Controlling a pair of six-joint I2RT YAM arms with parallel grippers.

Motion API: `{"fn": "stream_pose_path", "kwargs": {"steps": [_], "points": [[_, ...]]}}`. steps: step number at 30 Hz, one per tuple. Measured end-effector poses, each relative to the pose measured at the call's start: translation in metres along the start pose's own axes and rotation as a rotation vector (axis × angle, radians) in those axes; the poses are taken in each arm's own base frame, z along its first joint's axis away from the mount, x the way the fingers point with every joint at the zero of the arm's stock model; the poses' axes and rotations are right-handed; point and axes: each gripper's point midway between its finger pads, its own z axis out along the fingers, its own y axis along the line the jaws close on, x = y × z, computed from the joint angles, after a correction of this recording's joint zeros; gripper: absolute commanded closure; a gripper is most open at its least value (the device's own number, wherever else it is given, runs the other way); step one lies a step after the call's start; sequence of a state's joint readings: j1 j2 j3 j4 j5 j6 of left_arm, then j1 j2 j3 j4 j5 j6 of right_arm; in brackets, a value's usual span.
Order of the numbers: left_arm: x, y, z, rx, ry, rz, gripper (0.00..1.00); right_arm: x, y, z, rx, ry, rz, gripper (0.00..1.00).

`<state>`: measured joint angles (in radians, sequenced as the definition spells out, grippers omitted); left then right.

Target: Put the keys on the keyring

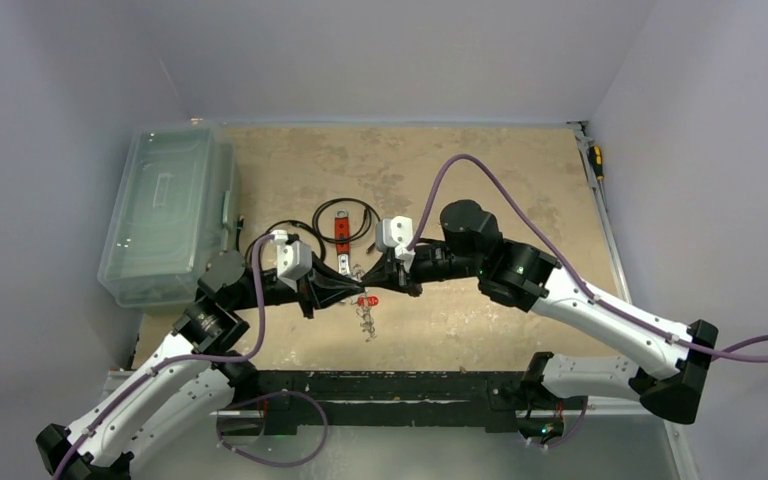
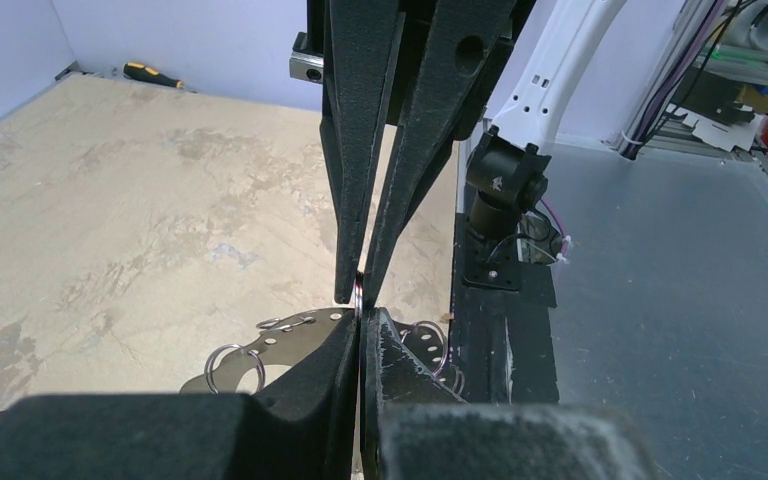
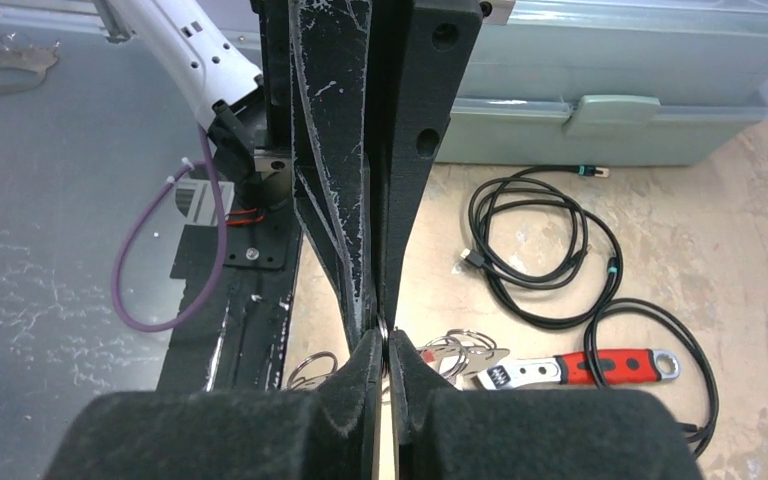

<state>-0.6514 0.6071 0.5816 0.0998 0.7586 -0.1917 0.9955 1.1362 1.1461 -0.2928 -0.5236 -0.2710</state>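
Left gripper (image 2: 362, 318) and right gripper (image 3: 384, 345) meet tip to tip above the worktop (image 1: 480, 190), both jaws clamped on the thin keyring (image 2: 360, 292); keys (image 3: 457, 352) cluster just beneath.

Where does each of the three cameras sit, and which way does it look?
Top external: above and behind the arm bases, looking down on the table; left arm and right arm both show.
Left wrist: on the left arm, looking along its own jaws at the right arm's jaws, toward the screwdriver.
Right wrist: on the right arm, looking along its own jaws at the left arm's jaws, toward the plastic box and wrench.
Shared: both wrist views show the keyring pinched where the jaws meet.
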Motion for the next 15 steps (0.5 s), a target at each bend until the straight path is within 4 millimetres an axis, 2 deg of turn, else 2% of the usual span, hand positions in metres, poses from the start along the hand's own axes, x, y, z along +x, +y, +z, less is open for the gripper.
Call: {"fn": "stream_pose_path", "kwargs": {"steps": [7,12,15], "points": [[0.001,0.000,0.000,-0.001,0.003,-0.003,1.00,0.001,0.002,0.001,-0.017,-0.001,0.003,1.00],[-0.004,-0.002,-0.005,-0.014,-0.014,0.017,0.59,0.001,0.002,0.002,-0.007,-0.033,-0.008,1.00],[-0.019,-0.008,-0.011,-0.021,-0.067,0.070,0.52,0.009,0.006,0.000,0.009,-0.073,-0.003,1.00]]}}
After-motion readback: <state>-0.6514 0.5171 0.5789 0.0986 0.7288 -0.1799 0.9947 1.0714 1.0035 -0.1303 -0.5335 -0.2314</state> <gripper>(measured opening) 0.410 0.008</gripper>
